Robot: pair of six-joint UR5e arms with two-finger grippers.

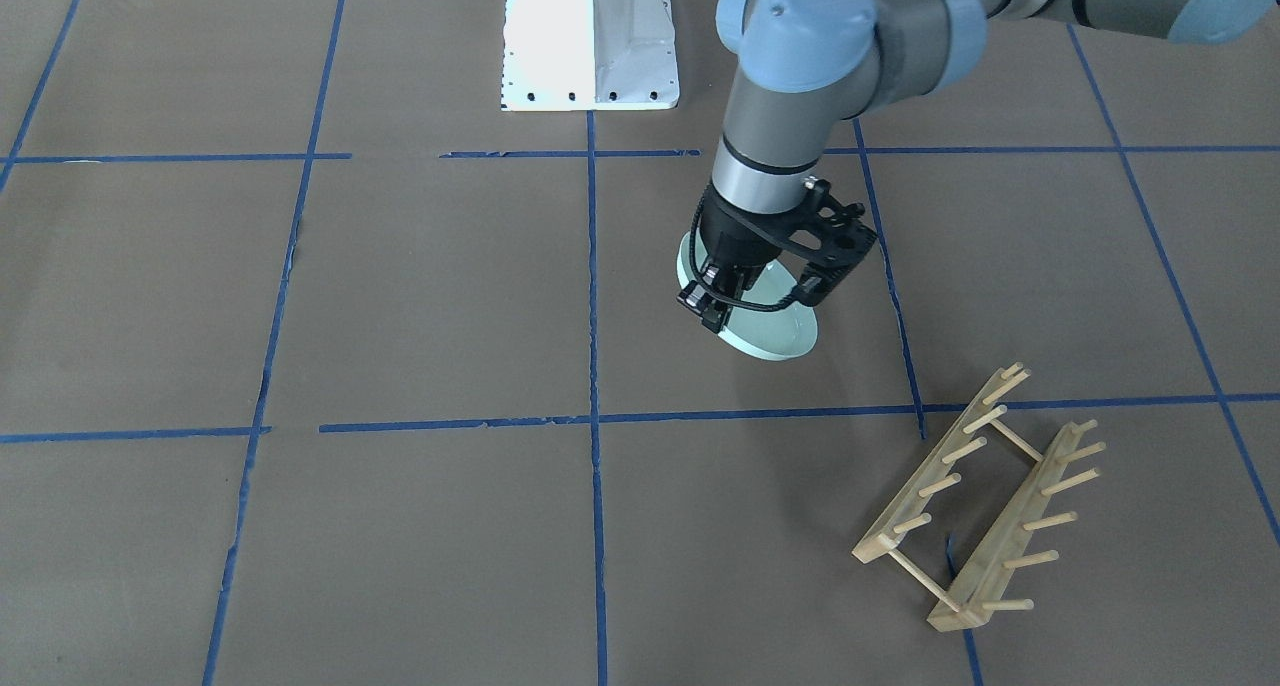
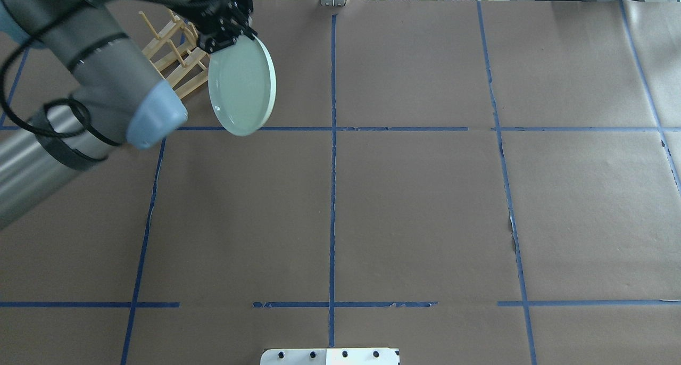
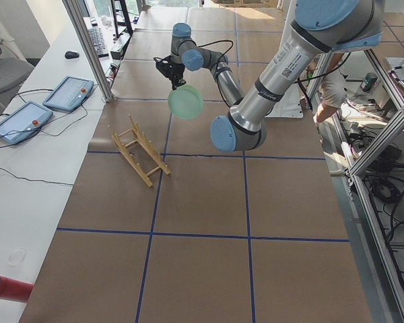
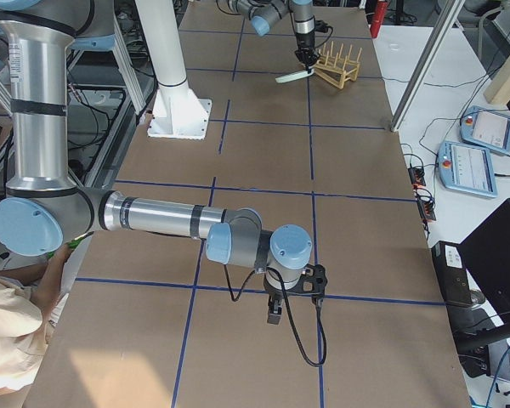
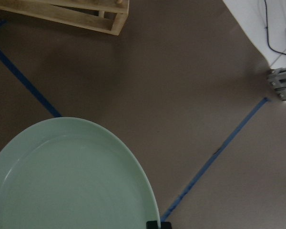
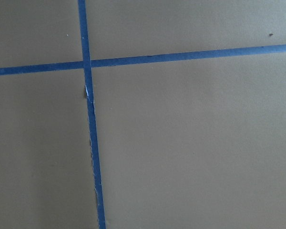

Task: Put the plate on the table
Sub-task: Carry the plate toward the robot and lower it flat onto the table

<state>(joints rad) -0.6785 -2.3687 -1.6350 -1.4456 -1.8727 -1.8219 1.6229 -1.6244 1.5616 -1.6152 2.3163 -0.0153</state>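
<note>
Plate [image 2: 242, 85]: pale green, held at its rim by the left gripper [image 2: 227, 35], whose fingers are closed on the edge. The plate hangs tilted, clear of the table [image 2: 415, 205], over the middle part of the brown surface. Wooden rack [image 1: 985, 501]: stands on the table near the plate, not touching it. Right gripper [image 4: 274, 316]: points down, well above the table on the right side. It is open.

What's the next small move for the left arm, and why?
Probably lower the plate while levelling it. The left gripper pinches its rim, and it hangs tilted above the table, clear of the rack. Opening now would likely drop it.
</note>
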